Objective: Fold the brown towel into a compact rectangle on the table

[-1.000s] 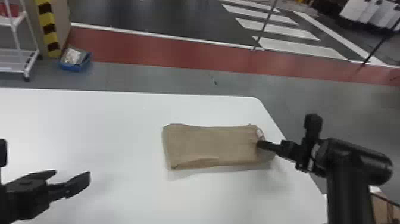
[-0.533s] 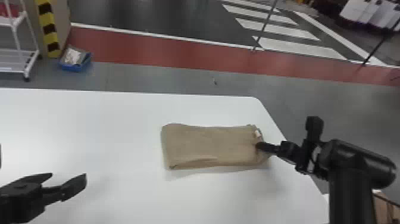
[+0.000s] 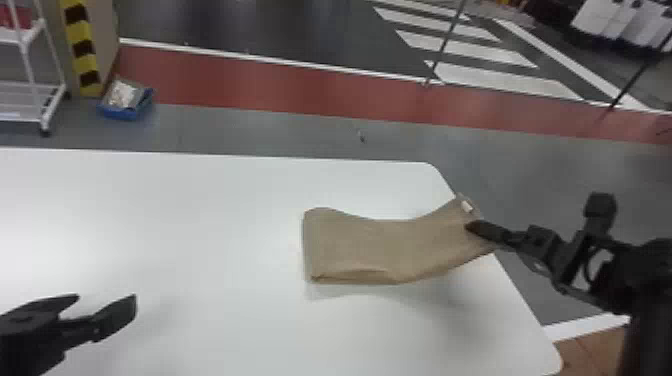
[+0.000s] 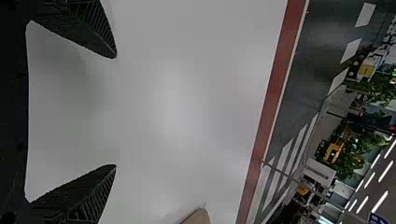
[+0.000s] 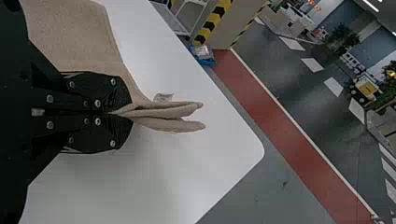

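The brown towel, folded into a layered strip, lies with its left part flat on the white table; its right end is raised. My right gripper is clamped on that raised end, beside a small white tag. In the right wrist view the closed fingers of the right gripper pinch the layers of the towel, whose edges stick out past the tips. My left gripper is over the table's left front, apart from the towel. The left wrist view has the left gripper open with nothing between its fingers, and a towel corner.
The table's right edge runs beneath and beside the right arm. On the floor beyond the table are a blue bin and a white wheeled rack at the far left.
The towel's right end has come up off the table with my right gripper, which has risen and shifted a little to the right. My left gripper has moved slightly left.
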Motion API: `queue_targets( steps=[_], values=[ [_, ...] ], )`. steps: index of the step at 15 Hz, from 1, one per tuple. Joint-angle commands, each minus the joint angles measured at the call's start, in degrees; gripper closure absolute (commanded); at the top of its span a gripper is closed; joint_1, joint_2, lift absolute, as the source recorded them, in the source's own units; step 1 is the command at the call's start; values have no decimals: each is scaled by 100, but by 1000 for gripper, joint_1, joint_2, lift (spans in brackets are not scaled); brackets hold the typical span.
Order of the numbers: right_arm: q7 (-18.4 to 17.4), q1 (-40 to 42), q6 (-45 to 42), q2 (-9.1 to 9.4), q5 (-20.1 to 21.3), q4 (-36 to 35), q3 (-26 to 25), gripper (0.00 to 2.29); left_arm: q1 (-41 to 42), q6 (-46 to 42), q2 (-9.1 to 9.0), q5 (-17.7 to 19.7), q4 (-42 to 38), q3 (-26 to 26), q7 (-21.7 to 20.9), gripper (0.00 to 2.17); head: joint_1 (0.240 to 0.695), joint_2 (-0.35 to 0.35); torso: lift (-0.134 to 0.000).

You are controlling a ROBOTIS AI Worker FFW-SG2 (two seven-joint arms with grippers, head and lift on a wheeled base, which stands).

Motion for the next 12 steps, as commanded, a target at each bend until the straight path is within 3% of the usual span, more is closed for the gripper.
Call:
queue_targets(
  steps=[1, 3, 7, 12],
  values=[
    [-9, -35, 449, -91, -277, -291, -193, 1214, 0, 13, -24, 0, -21, 19, -9, 36, 695, -350, -124],
    [-35, -185, 941, -100, -611, -493, -202, 1214, 9, 13, -24, 17, -38, 54, -9, 36, 695, -350, -124],
    [-9, -79, 988, 471, -672, -1135, 483, 1210, 18, -5, -24, 53, -30, 177, -9, 36, 695, -344, -124],
    [-35, 140, 642, 691, -488, -1328, 1362, 1214, -18, -5, -24, 61, -3, 309, -9, 36, 695, -213, -124]
  ],
)
